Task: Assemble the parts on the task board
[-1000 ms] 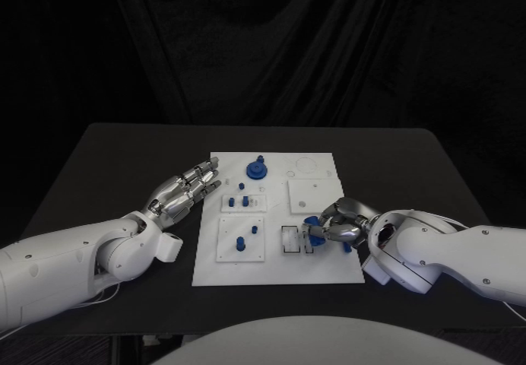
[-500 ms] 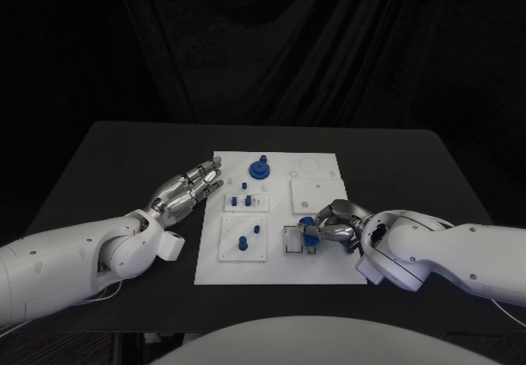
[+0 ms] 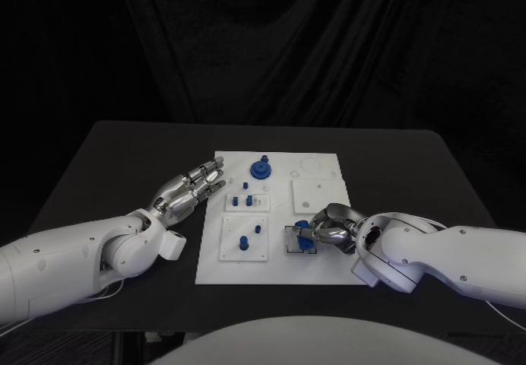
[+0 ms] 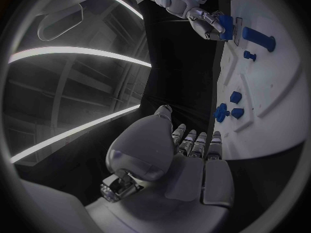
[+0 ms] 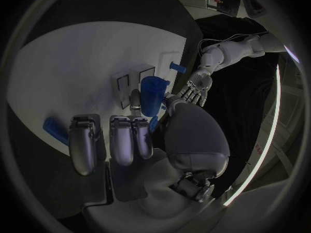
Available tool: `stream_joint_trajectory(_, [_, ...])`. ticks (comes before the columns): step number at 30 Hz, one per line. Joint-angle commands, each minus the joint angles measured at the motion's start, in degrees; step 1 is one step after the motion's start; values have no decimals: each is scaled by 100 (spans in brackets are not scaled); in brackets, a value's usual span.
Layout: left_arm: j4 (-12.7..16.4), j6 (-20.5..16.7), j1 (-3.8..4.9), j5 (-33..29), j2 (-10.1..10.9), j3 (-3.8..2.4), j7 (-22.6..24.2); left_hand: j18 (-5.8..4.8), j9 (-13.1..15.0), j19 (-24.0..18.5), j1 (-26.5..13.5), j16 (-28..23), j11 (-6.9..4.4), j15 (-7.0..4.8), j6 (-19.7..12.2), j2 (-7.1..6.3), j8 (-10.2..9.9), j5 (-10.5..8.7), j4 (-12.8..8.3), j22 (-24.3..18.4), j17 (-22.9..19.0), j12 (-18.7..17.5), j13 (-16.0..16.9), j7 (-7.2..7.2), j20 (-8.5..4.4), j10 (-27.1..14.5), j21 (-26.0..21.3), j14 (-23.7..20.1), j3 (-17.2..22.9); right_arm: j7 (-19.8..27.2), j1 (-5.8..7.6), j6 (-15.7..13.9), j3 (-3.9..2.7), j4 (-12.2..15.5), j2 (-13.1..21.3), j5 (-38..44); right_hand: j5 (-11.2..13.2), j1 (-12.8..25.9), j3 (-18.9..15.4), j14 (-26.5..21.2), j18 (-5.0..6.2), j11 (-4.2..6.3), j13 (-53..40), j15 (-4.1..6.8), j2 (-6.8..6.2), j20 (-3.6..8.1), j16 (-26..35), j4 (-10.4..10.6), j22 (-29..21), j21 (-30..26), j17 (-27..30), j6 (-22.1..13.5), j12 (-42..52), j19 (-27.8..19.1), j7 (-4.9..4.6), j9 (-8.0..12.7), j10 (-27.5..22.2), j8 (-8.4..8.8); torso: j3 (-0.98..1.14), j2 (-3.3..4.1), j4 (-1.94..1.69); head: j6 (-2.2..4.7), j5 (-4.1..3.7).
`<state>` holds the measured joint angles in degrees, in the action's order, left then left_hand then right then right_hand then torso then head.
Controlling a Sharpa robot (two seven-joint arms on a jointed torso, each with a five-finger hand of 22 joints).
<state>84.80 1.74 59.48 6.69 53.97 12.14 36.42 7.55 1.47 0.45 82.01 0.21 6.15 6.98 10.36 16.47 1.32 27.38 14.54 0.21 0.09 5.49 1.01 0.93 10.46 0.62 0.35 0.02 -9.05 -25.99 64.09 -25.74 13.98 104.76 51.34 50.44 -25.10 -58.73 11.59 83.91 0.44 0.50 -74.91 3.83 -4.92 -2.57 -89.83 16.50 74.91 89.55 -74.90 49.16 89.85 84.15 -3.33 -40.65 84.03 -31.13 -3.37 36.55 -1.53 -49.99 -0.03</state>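
1. I am holding a blue part (image 5: 153, 95) in my right hand (image 3: 329, 228), over the task board (image 3: 318, 268) near its clear-walled slot (image 3: 290, 239).
2. I am judging it needs lowering squarely, slowly.
3. My left hand (image 3: 188, 191) is hovering, fingers spread, holding nothing.

A black table (image 3: 121, 160) carries the white task board (image 3: 318, 270).

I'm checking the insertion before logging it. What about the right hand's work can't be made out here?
- Head view: the blue part covers some of the slot on the task board, so the seating of the blue part is hidden.
- Right wrist view: the blue part is in view, but its fit in the slot can't be made out.
- Left wrist view: too small to judge.
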Motion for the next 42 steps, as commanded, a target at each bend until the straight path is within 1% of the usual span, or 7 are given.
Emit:
stream_joint_trajectory(1, [1,86,-11,-20,-14,-5,58,12,8,-10,55,-21,37,20,-3,-17,29,31,-13,6,-9,15,7,22,35,12,-4,-2,26,-102,-17,111,-1,-2,-4,60,104,85,-89,609,-17,-41,-1509,-44,25,-43,-17,6,1473,-34,-1510,-28,15,526,-48,14,597,48,5,1,3,-1,9])
stream_joint_trajectory(10, [-15,101,-19,-20,-20,-5,43,14,9,-10,53,-21,35,23,1,-17,30,26,-15,5,-9,14,6,34,41,11,-4,-2,26,-63,-19,139,-1,-2,-15,62,270,284,-321,609,-21,-49,-1509,-53,47,-52,-17,13,1479,-21,-1510,-34,15,536,-55,17,597,59,6,-7,3,-1,1])
stream_joint_trajectory(20, [-26,112,-25,-20,-24,-5,30,21,9,-11,-29,-21,37,35,5,-9,31,-26,57,5,-9,16,6,59,58,6,-5,-2,-11,-19,-19,188,-1,-3,-5,102,954,593,-825,609,-27,-58,-1509,-61,168,-60,-17,18,1487,-5,-1510,-62,15,549,-63,2,597,53,5,-7,10,-1,23])
stream_joint_trajectory(27, [-38,125,-30,-20,-27,-5,29,27,9,-12,-118,-21,31,33,11,-3,32,-80,153,4,-9,15,4,73,66,0,-7,-2,-58,20,-19,207,-2,-3,-1,112,1137,611,-944,609,-27,-62,-1509,-64,232,-64,-17,18,1487,-6,-1510,-82,15,549,-67,-19,597,28,3,-2,7,-1,21])
stream_joint_trajectory(31, [-39,129,-33,-20,-26,-5,33,28,10,-12,-120,-21,30,34,12,-4,32,-81,154,4,-9,15,4,73,66,0,-6,-2,-59,66,-19,171,-2,10,24,119,1126,577,-958,609,-27,-60,-1509,-64,258,-64,-17,7,1487,-4,-1510,-77,15,550,-64,-29,597,12,3,2,4,-1,32])
stream_joint_trajectory(36, [-35,131,-38,-20,-21,-5,40,28,10,-12,-121,-21,29,36,12,-5,32,-79,155,4,-9,15,4,73,66,0,-7,-2,-60,213,-19,67,-2,59,88,241,748,139,-1019,609,-31,-48,-1509,-57,323,-56,-17,-43,1492,5,-1510,-121,15,557,-54,-83,597,-68,4,-1,9,-1,52])
stream_joint_trajectory(42, [-26,126,-43,-20,-6,-5,44,27,10,-11,-117,-21,28,39,13,-12,32,-63,149,4,-9,18,5,70,68,0,-6,-2,-62,473,4,-124,-7,211,267,591,616,-332,-1050,609,-41,-27,-1509,-36,314,-41,-17,-162,1506,38,-1510,-137,15,580,-27,-148,597,-212,5,-2,6,-1,78])
